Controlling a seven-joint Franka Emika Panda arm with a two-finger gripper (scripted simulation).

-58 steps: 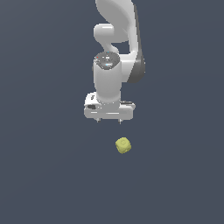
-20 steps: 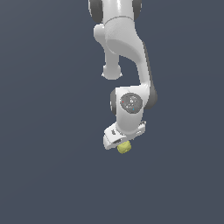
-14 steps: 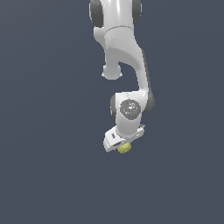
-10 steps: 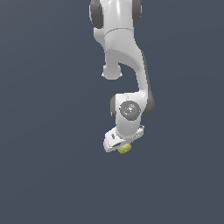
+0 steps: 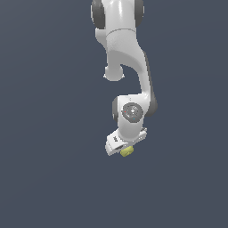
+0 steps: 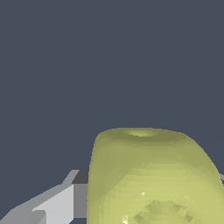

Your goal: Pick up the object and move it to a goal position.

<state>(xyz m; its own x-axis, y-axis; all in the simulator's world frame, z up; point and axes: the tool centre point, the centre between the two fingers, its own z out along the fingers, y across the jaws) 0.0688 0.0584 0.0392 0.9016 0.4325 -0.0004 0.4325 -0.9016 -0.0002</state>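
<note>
Wrist view first: the cube [image 6: 151,177] fills the lower right of the frame, very close to the camera. Pale yellow-green, matte, rounded corners and edges, faceted low-poly shading. A shallow round dimple sits on its upper face near the frame centre, and another dimple shows on the near face at the bottom edge. A light grey finger [image 6: 52,203] of the tool juts in at the lower left, flat-sided and angular, with a darker grey inner pad face meeting the cube's side. The opposite finger is barely visible, only a thin grey sliver at the right edge behind the cube. Background is flat dark blue-grey, no texture.

Exterior view: the tool [image 5: 123,148] sits just below frame centre, tilted, white blocky hand with the cube [image 5: 126,152] tucked at its lower right end, touching it. The cube looks tiny here, a yellow-green blob partly hidden by the hand. The tool looks narrowed down onto the cube; the fingers themselves are too small to separate in this view, but the wrist view shows the pad against the cube's side. So: narrow, gripping the cube.

Farther back, the arm [image 5: 122,62] runs from the top centre of the frame downward, glossy white rounded links, dark grey joint bands, and a round grey cap on the wrist joint right above the tool. No worktop edge can be made out, only plain dark blue-grey all around.
</note>
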